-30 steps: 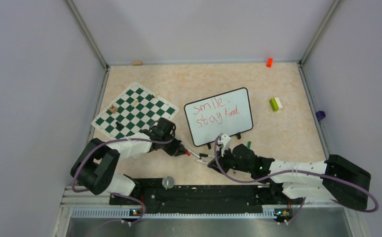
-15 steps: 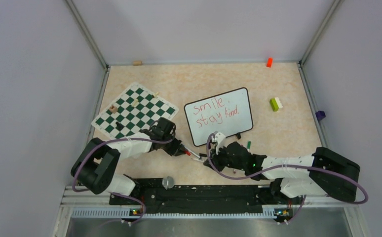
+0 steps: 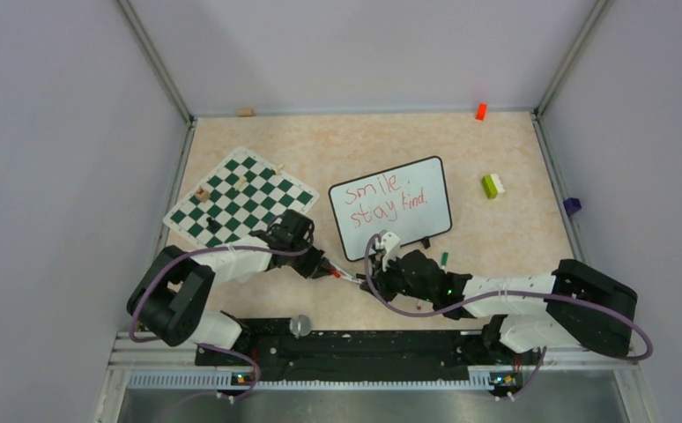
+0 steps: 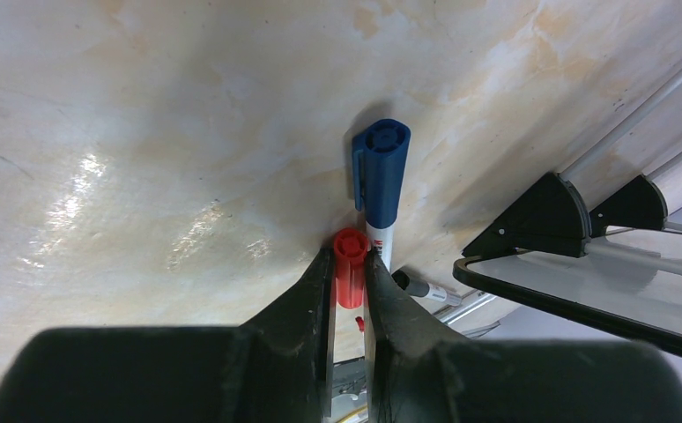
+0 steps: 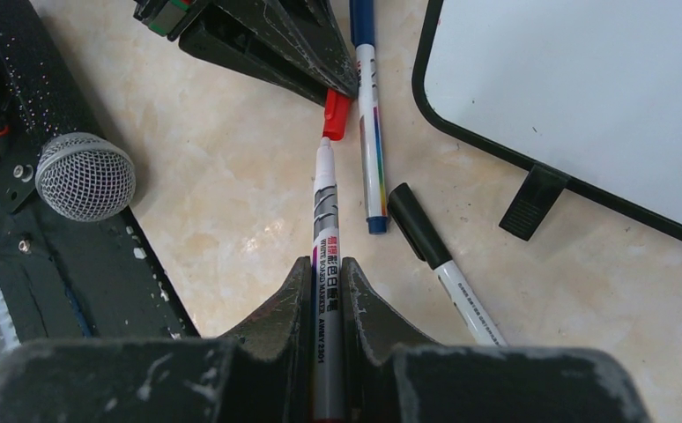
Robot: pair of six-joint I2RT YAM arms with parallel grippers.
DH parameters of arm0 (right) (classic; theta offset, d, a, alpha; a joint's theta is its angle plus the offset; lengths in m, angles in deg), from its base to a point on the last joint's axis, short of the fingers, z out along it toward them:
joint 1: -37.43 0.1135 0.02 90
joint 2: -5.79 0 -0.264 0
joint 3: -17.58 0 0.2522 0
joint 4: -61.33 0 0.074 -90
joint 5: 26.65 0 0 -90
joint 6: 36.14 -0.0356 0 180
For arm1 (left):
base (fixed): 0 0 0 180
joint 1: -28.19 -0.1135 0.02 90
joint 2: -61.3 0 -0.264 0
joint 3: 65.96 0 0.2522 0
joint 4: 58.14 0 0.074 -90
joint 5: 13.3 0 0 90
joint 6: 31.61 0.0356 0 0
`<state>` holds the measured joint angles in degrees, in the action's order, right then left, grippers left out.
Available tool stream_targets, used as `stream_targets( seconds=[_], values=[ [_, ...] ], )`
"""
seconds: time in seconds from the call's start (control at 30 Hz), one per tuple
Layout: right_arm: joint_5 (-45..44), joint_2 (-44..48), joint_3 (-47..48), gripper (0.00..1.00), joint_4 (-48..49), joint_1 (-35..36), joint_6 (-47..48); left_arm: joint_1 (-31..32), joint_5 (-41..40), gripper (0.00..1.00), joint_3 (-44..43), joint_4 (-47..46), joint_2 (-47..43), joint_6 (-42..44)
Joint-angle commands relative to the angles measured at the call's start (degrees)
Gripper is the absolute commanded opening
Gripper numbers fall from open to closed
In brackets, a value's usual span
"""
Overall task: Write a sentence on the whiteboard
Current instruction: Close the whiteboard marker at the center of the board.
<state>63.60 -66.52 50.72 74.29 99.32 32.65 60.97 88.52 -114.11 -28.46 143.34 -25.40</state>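
Our left claw (image 4: 348, 264) is clamped on a red cap (image 4: 349, 280), one finger pressed against each side of it. Our right claw (image 5: 326, 273) is closed tight around a white marker (image 5: 326, 220), whose bare tip points straight out ahead of the fingers. From the right wrist, that tip sits at the open end of the red cap, nearly in line with it; we cannot tell whether the two touch. A blue-capped marker (image 4: 380, 172) lies on the tabletop (image 3: 496, 238) just beyond the left claw, close against the red cap, and it runs just to the right of the white marker ahead of the right claw. A black-capped marker (image 5: 430, 247) lies a little farther right of the right claw, angled away from it. The whiteboard (image 3: 408, 231) rests ahead and to the right of the right claw, with one black foot (image 5: 531, 203) near the black-capped marker. On it, the sentence (image 3: 381, 198) shows in red, in two lines: "smile. stay kind." To the left of the right claw a metal mesh ball (image 5: 85, 176) sits on the black base rail. The chess mat (image 3: 239, 198) lies behind the left claw, beyond its wrist.
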Motion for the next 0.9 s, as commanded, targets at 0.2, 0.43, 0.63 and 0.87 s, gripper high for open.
stream_targets(
  seconds=[0.2,0.43,0.63,0.87],
  values=[
    [-1.7,-1.6,2.2,0.0,2.4,0.9,-0.5,0.1,-2.4,0.0,1.0,4.3,2.3,1.7],
    [-2.1,-2.2,2.3,0.0,2.7,0.8,-0.6,0.1,-1.9,0.0,1.2,3.7,2.3,1.7],
    [-1.8,-3.5,2.9,0.0,3.3,0.9,-0.9,0.1,-0.6,0.0,2.0,2.0,2.9,1.4],
    [-1.8,-4.1,3.0,0.0,4.1,0.9,-1.1,0.1,-0.5,0.0,2.0,2.0,3.4,1.5]
  ],
)
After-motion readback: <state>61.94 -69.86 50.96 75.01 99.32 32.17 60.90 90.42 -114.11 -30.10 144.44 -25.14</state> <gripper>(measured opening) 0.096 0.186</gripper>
